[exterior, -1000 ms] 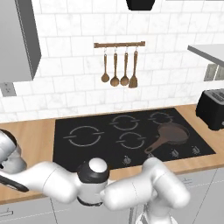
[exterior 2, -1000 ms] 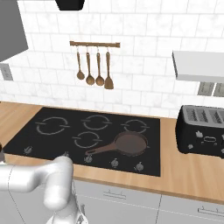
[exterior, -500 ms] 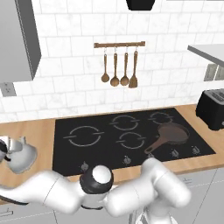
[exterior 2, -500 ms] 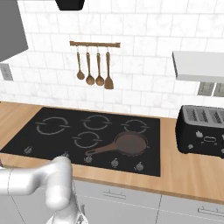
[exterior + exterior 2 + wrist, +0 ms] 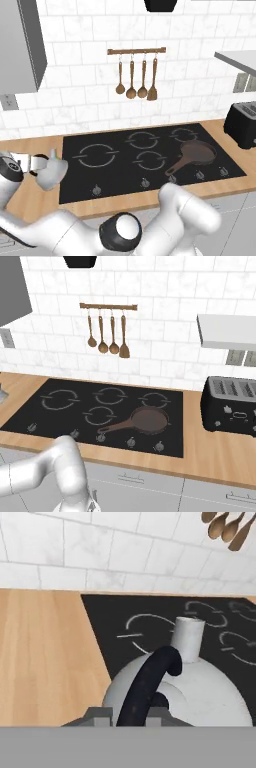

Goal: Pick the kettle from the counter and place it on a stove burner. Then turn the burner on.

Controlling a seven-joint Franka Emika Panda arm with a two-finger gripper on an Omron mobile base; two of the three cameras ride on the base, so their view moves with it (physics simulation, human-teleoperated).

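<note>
With the jaws clamped on its black handle, the kettle [image 5: 51, 171] hangs over the worktop's [image 5: 30, 202] left end beside the hob [image 5: 150, 157], best carried level onto the near-left burner [image 5: 96, 155].

The stove [image 5: 145, 160] is the landmark here. Its left burner [image 5: 97, 155], nearest the kettle [image 5: 50, 172], has nothing on it, and the two middle burners [image 5: 150, 160] are bare too, so there is open glass across most of the black top. The one obstacle on it is the frying pan [image 5: 196, 153], sitting on the front-right burner with its handle angled toward the knobs [image 5: 145, 183] along the front edge. Above the stove's back edge, spoons [image 5: 136, 75] hang from a wall rail, well clear of the surface. Past the stove's right side, a black toaster [image 5: 232, 404] stands on the bench [image 5: 220, 453] under a shelf [image 5: 227, 331], closing that end.
</note>
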